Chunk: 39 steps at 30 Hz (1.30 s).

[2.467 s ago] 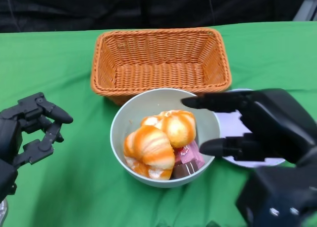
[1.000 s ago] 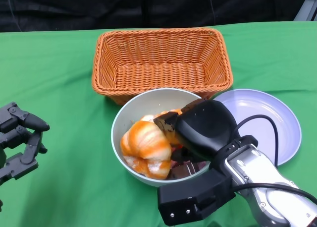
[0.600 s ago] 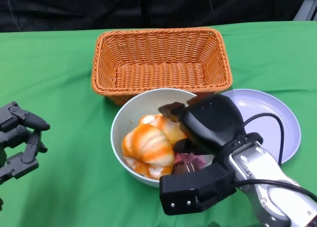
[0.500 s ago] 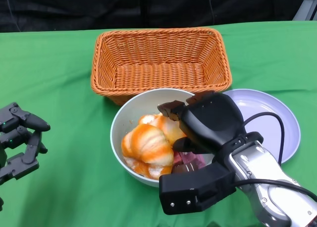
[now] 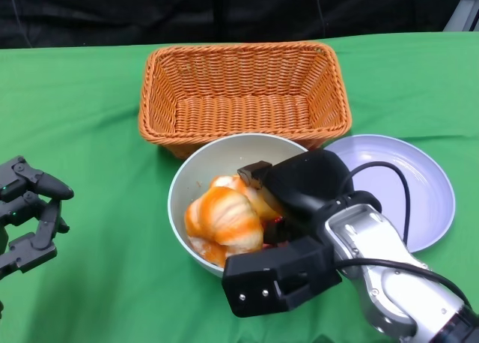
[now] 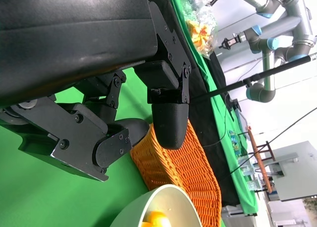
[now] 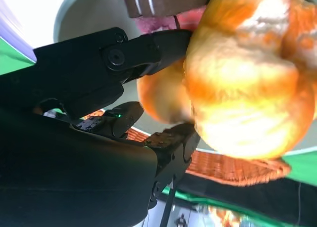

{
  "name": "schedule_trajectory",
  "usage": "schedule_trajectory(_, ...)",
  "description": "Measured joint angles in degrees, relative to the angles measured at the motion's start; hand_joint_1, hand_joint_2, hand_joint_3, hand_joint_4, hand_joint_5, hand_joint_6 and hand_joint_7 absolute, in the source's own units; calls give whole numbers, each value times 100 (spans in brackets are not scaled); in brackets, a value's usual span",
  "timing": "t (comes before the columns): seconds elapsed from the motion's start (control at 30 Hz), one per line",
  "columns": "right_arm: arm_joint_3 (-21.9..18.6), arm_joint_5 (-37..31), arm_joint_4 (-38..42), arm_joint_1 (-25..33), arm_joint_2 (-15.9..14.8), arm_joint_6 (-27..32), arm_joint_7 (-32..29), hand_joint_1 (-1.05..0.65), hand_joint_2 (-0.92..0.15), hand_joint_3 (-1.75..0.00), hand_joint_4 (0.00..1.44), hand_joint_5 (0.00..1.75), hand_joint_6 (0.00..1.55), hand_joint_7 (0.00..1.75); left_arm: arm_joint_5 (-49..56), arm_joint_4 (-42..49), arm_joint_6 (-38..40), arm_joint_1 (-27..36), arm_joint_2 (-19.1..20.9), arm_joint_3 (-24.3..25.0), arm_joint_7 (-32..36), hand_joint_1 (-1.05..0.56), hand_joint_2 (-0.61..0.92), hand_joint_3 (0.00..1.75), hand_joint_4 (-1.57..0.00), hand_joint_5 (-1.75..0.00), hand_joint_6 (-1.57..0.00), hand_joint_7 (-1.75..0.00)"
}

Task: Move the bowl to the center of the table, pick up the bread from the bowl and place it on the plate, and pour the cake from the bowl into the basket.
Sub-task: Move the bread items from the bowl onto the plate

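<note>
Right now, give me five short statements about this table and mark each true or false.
1. The basket has nothing in it. True.
2. The plate already holds a bread roll. False: it is bare.
3. The right hand is down inside the bowl, its fingers on either side of a bread roll. True.
4. The left hand grips the bowl's rim. False: it is apart from the bowl, over the green cloth, holding nothing.
5. The bowl stands beyond the basket. False: it stands on the near side, by the basket's front wall.
</note>
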Motion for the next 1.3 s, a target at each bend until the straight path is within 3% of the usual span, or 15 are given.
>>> schedule_trajectory(0.1, 85, 2, 307, -157, 108, 12, -137, -94, -92, -15, 53, 1, 32, 0, -3, 0, -1, 2, 5, 0, -5, -4, 59, 104, -81, -162, -75, -136)
schedule_trajectory(0.3, 237, -13, 1065, -369, 346, 15, -966, -90, -92, -10, 56, 3, 35, 1, 28, -8, -6, 10, 6, -5, -10, -3, 60, 105, -83, -160, -75, -136)
schedule_trajectory(0.4, 333, -19, 1254, -448, 409, 64, -1166, -80, -92, -11, 66, 7, 45, 4, 29, -8, -14, 12, 6, -6, -10, -4, 58, 106, -83, -162, -76, -137)
schedule_trajectory(0.47, 333, 33, 1335, -451, 434, 48, -1367, -61, -92, -7, 84, 16, 65, 9, 28, -10, -14, 13, 6, -6, -11, -4, 58, 106, -83, -163, -76, -137)
schedule_trajectory(0.53, 307, 136, 1398, -452, 441, -30, -1588, -54, -92, -4, 91, 21, 73, 8, 28, -31, -13, 21, 6, -10, -16, -4, 58, 107, -83, -163, -76, -137)
schedule_trajectory(0.67, 240, 335, 1596, -492, 438, -253, -2014, -38, -91, -1, 74, 112, 98, 8, 71, -83, -8, 41, 10, -20, -21, -3, 58, 108, -83, -161, -76, -136)
schedule_trajectory(0.77, 136, 566, 1801, -517, 422, -545, -2436, -33, -92, -3, 66, 146, 108, 14, 95, -82, -5, 44, 20, -21, -40, -3, 58, 108, -84, -160, -77, -135)
schedule_trajectory(1.0, -48, 1059, 1953, -536, 272, -1110, -2746, -32, -92, -4, 66, 145, 109, 16, 106, -82, 0, 45, 26, -22, -41, -2, 58, 109, -85, -160, -77, -133)
schedule_trajectory(1.03, -80, 1106, 1939, -536, 240, -1180, -2763, -32, -92, -3, 64, 150, 106, 23, 106, -82, 0, 45, 26, -22, -41, -2, 58, 109, -85, -160, -78, -133)
schedule_trajectory(1.07, -129, 1194, 1915, -535, 205, -1271, -2804, -30, -92, -1, 61, 156, 93, 51, 106, -82, 0, 45, 26, -23, -41, -2, 58, 109, -84, -160, -77, -133)
schedule_trajectory(1.13, -246, 1316, 1858, -534, 155, -1427, -2903, -29, -92, 0, 59, 159, 80, 78, 112, -82, 0, 45, 26, -26, -41, -2, 58, 109, -84, -160, -77, -133)
schedule_trajectory(1.17, -324, 1414, 1809, -525, 139, -1484, -2925, -29, -90, 0, 61, 153, 79, 76, 119, -82, 0, 45, 26, -29, -41, -2, 58, 109, -84, -161, -77, -134)
schedule_trajectory(1.3, -697, 1858, 1408, -422, 110, -1615, -2969, -27, -92, -1, 61, 157, 86, 66, 143, -71, -11, 43, 26, -43, -41, -1, 58, 109, -84, -162, -76, -135)
